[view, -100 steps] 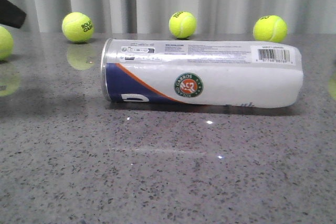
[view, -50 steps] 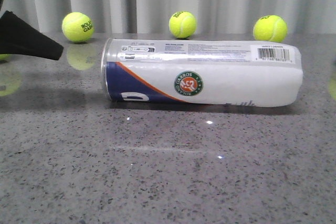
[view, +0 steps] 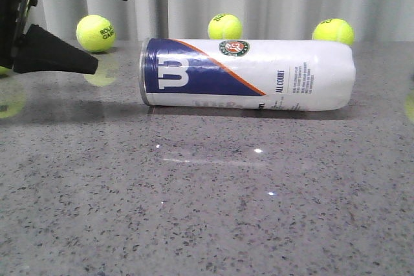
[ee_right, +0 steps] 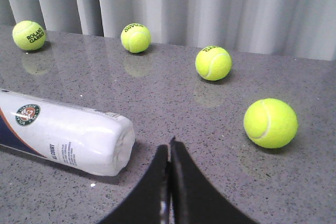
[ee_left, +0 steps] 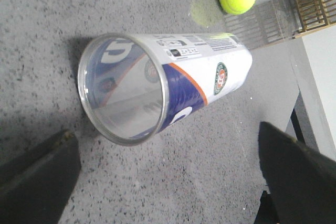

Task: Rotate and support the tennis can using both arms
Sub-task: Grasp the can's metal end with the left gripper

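Note:
The tennis can [view: 246, 74] lies on its side on the grey table, silver rim to the left, navy W label facing front. My left gripper [view: 113, 30] is open and empty, just left of the rim end and apart from it. In the left wrist view the can's open rim [ee_left: 123, 95] lies ahead of the gripper [ee_left: 164, 135], between the spread fingers [ee_left: 37, 182]. My right gripper [ee_right: 169, 144] is shut and empty, well short of the can's closed white end [ee_right: 79, 135]. It is out of the front view.
Three tennis balls [view: 96, 33] [view: 225, 28] [view: 332, 32] stand behind the can near the curtain. A fourth ball [ee_right: 270, 123] lies right of my right gripper. The left wrist view shows the table's edge and a wooden rack [ee_left: 315, 1].
The can has rolled about its long axis, so the navy W now faces front and the logo sits on top; it also shifted back. My left gripper has moved right toward the rim.

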You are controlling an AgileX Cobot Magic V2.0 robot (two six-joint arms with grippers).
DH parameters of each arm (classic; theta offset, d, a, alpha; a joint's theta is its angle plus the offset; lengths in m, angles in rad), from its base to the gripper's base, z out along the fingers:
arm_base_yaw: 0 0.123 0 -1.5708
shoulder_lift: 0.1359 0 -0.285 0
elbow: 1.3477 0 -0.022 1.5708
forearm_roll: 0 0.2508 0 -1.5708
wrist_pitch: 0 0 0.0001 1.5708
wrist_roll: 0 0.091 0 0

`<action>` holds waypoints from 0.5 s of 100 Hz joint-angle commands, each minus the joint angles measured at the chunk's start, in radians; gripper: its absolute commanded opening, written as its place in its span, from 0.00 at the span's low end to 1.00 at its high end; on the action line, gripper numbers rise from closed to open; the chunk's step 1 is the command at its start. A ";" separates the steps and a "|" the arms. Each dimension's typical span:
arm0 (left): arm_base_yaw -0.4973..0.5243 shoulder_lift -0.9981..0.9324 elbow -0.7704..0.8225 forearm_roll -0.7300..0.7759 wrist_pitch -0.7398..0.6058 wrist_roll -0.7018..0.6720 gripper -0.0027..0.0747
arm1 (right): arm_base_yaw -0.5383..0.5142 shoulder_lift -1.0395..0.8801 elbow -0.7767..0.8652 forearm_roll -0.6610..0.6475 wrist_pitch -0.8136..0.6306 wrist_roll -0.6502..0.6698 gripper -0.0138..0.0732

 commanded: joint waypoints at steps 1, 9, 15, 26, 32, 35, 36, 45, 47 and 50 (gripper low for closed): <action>-0.025 -0.018 -0.044 -0.077 0.031 0.008 0.87 | -0.008 0.005 -0.026 0.003 -0.086 -0.002 0.08; -0.051 0.003 -0.066 -0.081 0.031 0.008 0.87 | -0.008 0.005 -0.026 0.003 -0.086 -0.002 0.08; -0.073 0.025 -0.089 -0.083 0.031 0.008 0.87 | -0.008 0.005 -0.026 0.003 -0.086 -0.002 0.08; -0.115 0.069 -0.116 -0.099 0.031 0.008 0.87 | -0.008 0.005 -0.026 0.003 -0.088 -0.002 0.08; -0.134 0.091 -0.131 -0.115 0.032 0.008 0.87 | -0.008 0.005 -0.026 0.003 -0.086 -0.002 0.08; -0.143 0.100 -0.133 -0.126 0.034 0.008 0.87 | -0.008 0.005 -0.026 0.003 -0.086 -0.002 0.08; -0.147 0.102 -0.133 -0.129 0.034 0.008 0.87 | -0.008 0.005 -0.026 0.003 -0.086 -0.002 0.08; -0.171 0.123 -0.135 -0.164 0.038 0.017 0.87 | -0.008 0.005 -0.026 0.003 -0.086 -0.002 0.08; -0.173 0.125 -0.135 -0.171 0.038 0.017 0.86 | -0.008 0.005 -0.026 0.003 -0.086 -0.002 0.08; -0.178 0.128 -0.135 -0.177 0.038 0.019 0.84 | -0.008 0.005 -0.026 0.003 -0.086 -0.002 0.08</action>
